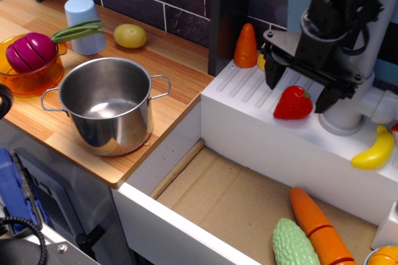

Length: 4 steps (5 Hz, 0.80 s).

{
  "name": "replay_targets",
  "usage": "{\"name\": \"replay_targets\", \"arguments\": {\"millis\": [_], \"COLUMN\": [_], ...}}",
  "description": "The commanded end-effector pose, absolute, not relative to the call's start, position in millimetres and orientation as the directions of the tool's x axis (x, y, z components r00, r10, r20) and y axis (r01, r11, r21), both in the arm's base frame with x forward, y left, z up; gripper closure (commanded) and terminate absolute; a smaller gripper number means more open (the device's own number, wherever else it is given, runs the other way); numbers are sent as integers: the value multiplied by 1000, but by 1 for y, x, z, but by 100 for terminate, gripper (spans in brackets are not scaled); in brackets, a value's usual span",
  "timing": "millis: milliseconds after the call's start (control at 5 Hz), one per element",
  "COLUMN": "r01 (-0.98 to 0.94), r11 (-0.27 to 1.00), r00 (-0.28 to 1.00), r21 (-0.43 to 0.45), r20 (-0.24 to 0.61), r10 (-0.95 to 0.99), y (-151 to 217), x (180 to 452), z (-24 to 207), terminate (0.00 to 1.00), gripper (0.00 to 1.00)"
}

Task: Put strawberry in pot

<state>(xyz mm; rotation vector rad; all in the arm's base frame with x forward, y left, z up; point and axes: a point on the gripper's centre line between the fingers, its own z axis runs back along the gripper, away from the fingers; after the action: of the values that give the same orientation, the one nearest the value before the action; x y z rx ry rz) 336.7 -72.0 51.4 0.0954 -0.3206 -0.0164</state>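
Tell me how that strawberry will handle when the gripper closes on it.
The strawberry looks like glossy hard plastic, so probably stiff, light, and somewhat slippery. Its rounded, tapered shape could squirt or roll between the fingers of the open gripper. It lies on a ribbed drainboard, which may limit rolling.

Black robot arm entering from the upper right of the scene, its wrist angled downward and toward the left. The gripper (301, 91) points down, jaws spread wide apart, one dark finger (272, 76) at left and the other finger (330, 97) at right, nothing clamped between them.
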Motion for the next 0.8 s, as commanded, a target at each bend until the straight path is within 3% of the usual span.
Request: {"name": "replay_targets", "arguments": {"millis": [0, 600], "r01": [50, 54], "r11": [997, 998], "r00": [924, 910], "r21": [67, -31], "r20": [377, 413], "r10": [-72, -36], "y": [-67, -65], "x": [350, 363], "z": [50, 22], "terminate": [0, 0], "gripper": [0, 0]}}
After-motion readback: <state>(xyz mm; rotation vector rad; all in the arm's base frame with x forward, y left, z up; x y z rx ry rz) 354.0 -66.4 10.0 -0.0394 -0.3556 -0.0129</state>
